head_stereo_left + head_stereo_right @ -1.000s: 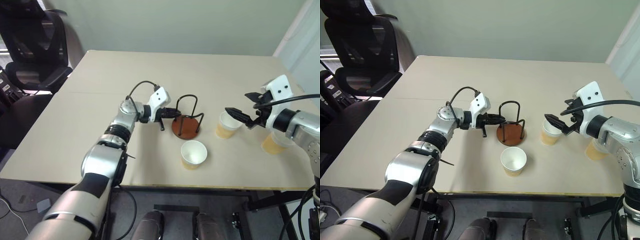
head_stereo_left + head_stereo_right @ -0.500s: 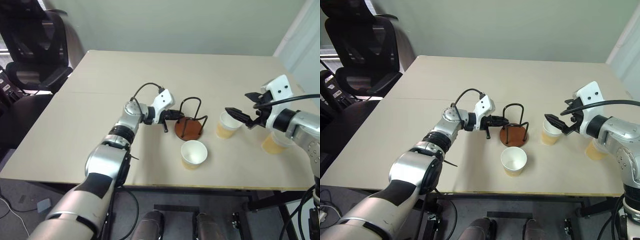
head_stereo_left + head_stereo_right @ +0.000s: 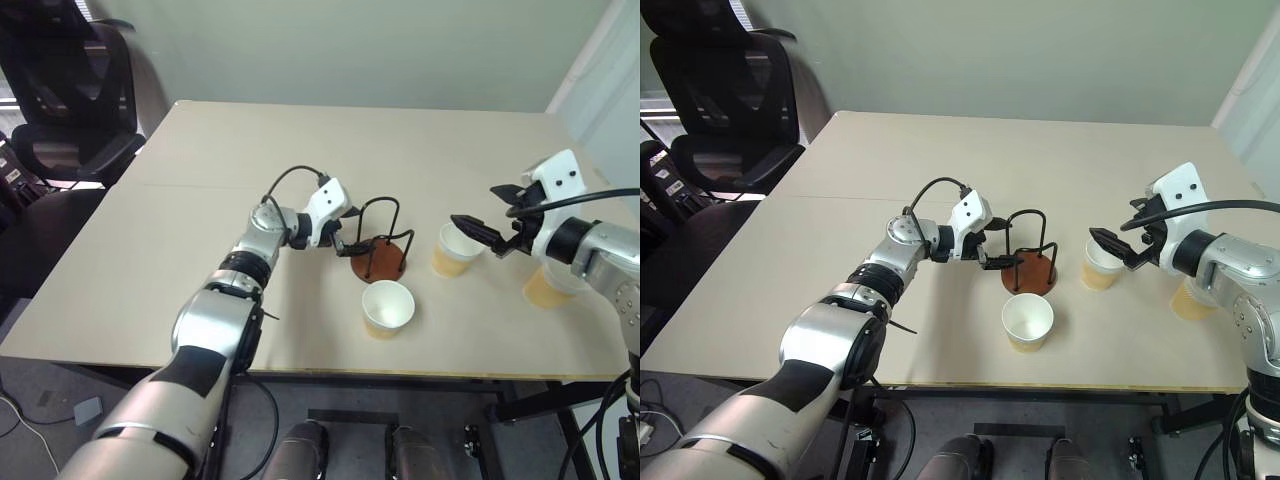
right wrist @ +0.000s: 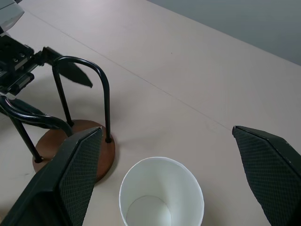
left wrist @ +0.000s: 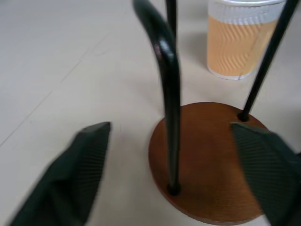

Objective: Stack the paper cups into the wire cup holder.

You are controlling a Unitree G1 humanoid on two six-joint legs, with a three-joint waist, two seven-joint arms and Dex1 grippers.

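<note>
Nothing stacked yet: wire cup holder sits empty mid-worktop with my left end effector released beside its left loop, right end effector spread over one paper cup, two others still loose.

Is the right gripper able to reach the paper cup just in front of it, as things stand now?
Probably yes. The right gripper is open and hangs just above that paper cup, with nothing between them. The wire cup holder stands apart, beside it.
</note>
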